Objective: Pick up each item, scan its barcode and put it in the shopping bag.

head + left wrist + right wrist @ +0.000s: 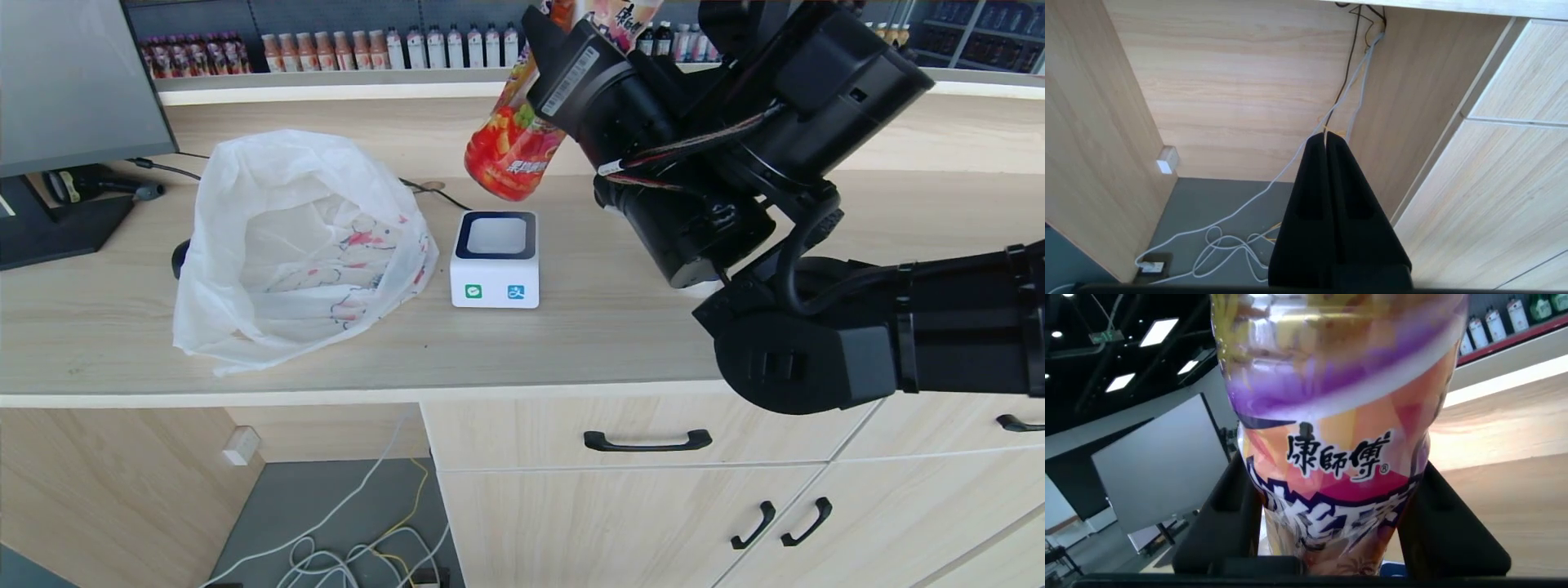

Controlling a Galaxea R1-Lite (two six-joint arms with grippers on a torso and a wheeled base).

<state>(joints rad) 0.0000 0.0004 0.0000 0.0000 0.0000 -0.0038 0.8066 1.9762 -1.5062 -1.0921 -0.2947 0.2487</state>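
Head view: the right gripper (563,37), raised above the far side of a pale wood-grain counter (612,343), clamps a clear plastic drink bottle with a red, orange and purple fruit-print label (510,151). The bottle is tilted, its base pointing down and to the robot's left. It hangs in the air just behind and above a small white box scanner with a dark-framed window on top (495,261), and is not touching it. To the left of the scanner, close beside it, a thin white plastic shopping bag (245,163) lies slumped on the counter with its mouth gaping toward the camera (red print shows through its wall). A grey monitor (73,82) stands at the counter's far left, with a dark handheld scanner (82,186) lying at its foot. A row of bottled drinks (367,49) lines the shelf behind. Black handles (647,442) mark the drawers below the counter.

Right wrist view: two black fingers (1221,514) pinch the bottle from opposite sides across its labelled body.

Left wrist view: the left gripper (1327,143) hangs below counter level in the open recess beside the drawers. Its black fingers (1315,204) are pressed together, holding nothing. Beyond them, white and yellow cables (1233,237) trail over the grey floor, and a small white socket (1166,159) sits on the wooden side panel.
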